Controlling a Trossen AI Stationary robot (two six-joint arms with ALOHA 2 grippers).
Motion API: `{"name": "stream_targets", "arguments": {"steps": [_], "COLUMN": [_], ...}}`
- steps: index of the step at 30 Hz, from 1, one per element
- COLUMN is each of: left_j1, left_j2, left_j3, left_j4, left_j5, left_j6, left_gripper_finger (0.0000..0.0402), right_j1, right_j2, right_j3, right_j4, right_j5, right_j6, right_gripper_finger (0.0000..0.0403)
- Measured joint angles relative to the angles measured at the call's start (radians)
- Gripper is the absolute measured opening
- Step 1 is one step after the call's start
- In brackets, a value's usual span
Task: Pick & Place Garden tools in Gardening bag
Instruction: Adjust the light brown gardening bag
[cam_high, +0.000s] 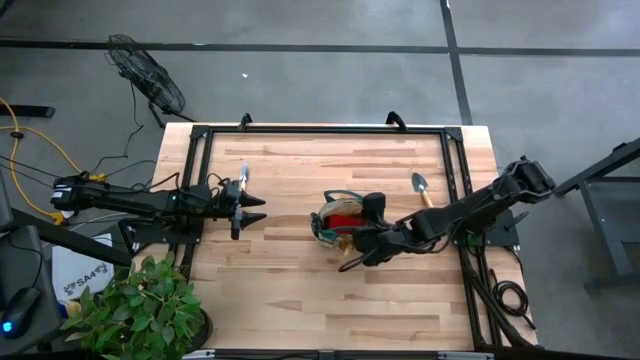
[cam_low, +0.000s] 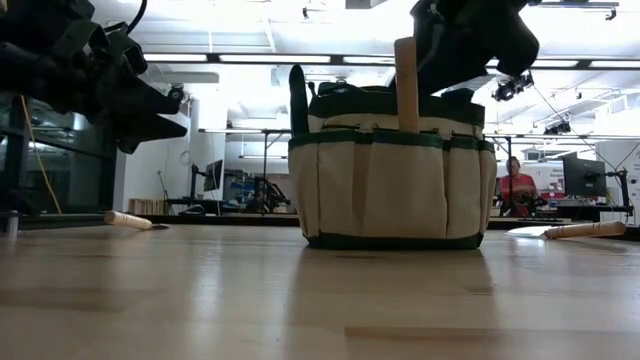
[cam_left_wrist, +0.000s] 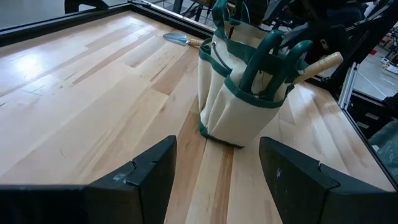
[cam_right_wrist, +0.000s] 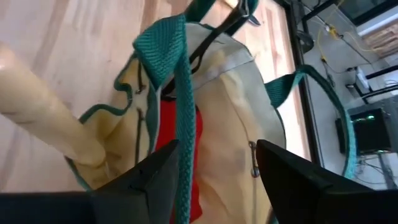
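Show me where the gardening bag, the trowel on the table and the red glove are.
gardening bag (cam_low: 390, 190): low view, front wall.
trowel (cam_high: 421, 186): high view, metal blade.
red glove (cam_right_wrist: 180, 162): right wrist view, red fabric inside the bag.

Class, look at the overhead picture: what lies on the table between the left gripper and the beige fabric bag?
Nothing: in the high view only bare wooden table separates the left gripper from the beige, green-trimmed fabric bag.

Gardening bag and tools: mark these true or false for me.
1. The round beige fabric bag with green trim stands upright. True.
2. The right gripper is over the bag with open fingers. True.
3. The left gripper holds a trowel. False: it is open and empty.
4. The red glove lies on the wooden table. False: it is inside the bag.
5. A metal-bladed trowel lies on the table behind the right arm. True.
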Motion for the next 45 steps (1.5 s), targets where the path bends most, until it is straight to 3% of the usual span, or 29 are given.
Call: {"name": "stream_targets", "arguments": {"steps": [17, 45], "left_j1": [0.0, 0.0], "left_j2": [0.0, 0.0], "left_j3": [0.0, 0.0], "left_j4": [-0.011, -0.021], "left_j5": [0.0, 0.0], "left_j6": [0.0, -0.001], "left_gripper_finger": [0.0226, 0.0226], "right_j1": [-0.002, -0.042], "right_j2": [0.0, 0.04], "right_j3": [0.0, 0.0], "right_j4": [-0.08, -0.074], "right_j5": [-0.034, 0.323], "right_j6": [0.018, -0.016], "right_gripper_finger": [0.0204, 0.0204]}}
